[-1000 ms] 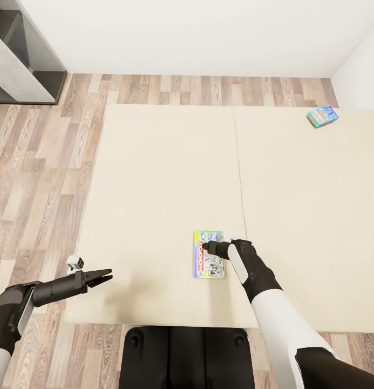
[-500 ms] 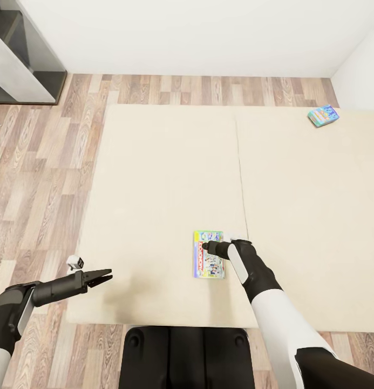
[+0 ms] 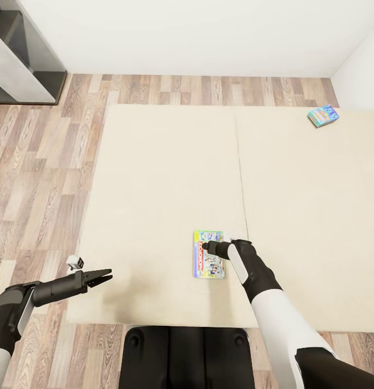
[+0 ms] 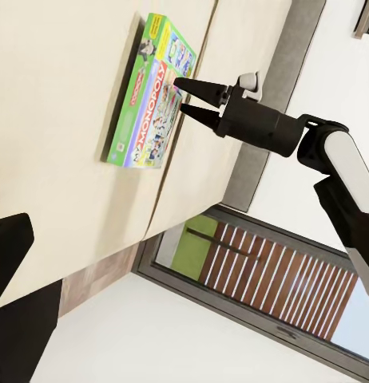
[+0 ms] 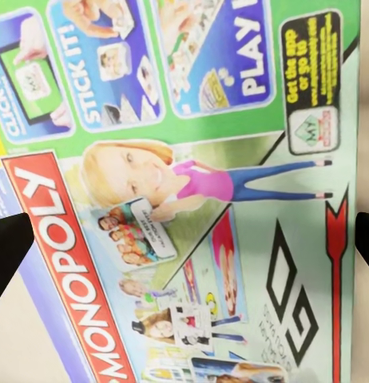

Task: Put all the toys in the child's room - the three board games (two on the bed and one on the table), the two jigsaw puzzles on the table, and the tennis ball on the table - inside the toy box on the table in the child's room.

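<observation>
My right hand (image 3: 206, 247), fingers spread, hovers over the flat, stiff, light green Monopoly game box (image 3: 208, 261) on the cream bed (image 3: 154, 189); I'd pinch its three-o'clock edge.

head: high, looking steeply down over the bed (image 3: 165, 178) and wood floor (image 3: 41, 178) | left wrist: low, looks across the mattress to the Monopoly box (image 4: 151, 92) and right hand (image 4: 183, 97) | right wrist: straight down, very close on that box (image 5: 192, 199) | shared: box, in all three
</observation>
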### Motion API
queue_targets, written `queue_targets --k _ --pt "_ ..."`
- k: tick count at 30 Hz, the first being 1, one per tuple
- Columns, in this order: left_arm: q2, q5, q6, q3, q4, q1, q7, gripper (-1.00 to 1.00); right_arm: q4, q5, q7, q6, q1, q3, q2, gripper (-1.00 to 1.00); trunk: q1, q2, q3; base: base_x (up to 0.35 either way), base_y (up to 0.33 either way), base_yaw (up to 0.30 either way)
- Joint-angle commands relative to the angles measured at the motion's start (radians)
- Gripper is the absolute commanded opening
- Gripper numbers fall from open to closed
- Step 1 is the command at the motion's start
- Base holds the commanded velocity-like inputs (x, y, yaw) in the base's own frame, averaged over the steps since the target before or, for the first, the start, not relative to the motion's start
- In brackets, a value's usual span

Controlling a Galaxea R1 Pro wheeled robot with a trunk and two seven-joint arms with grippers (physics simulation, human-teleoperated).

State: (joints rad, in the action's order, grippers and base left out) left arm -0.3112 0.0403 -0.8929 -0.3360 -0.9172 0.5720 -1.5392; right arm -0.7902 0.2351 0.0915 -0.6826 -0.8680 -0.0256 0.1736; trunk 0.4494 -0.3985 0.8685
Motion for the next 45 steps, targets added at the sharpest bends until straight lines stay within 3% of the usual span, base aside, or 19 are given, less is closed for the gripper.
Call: queue_targets --k 1,45 --pt "0.000 0.000 -0.011 0.000 0.000 0.000 -0.004 1.00 -0.001 0.011 0.009 -0.004 0.000 -0.002 0.001 1.00 0.001 -0.002 0.001 0.000 0.000 0.000" --pt "0.000 0.000 -0.011 0.000 0.000 0.000 -0.004 1.00 -0.003 0.011 0.008 -0.003 0.000 -0.002 0.001 1.00 0.001 -0.002 0.001 0.000 0.000 0.000"
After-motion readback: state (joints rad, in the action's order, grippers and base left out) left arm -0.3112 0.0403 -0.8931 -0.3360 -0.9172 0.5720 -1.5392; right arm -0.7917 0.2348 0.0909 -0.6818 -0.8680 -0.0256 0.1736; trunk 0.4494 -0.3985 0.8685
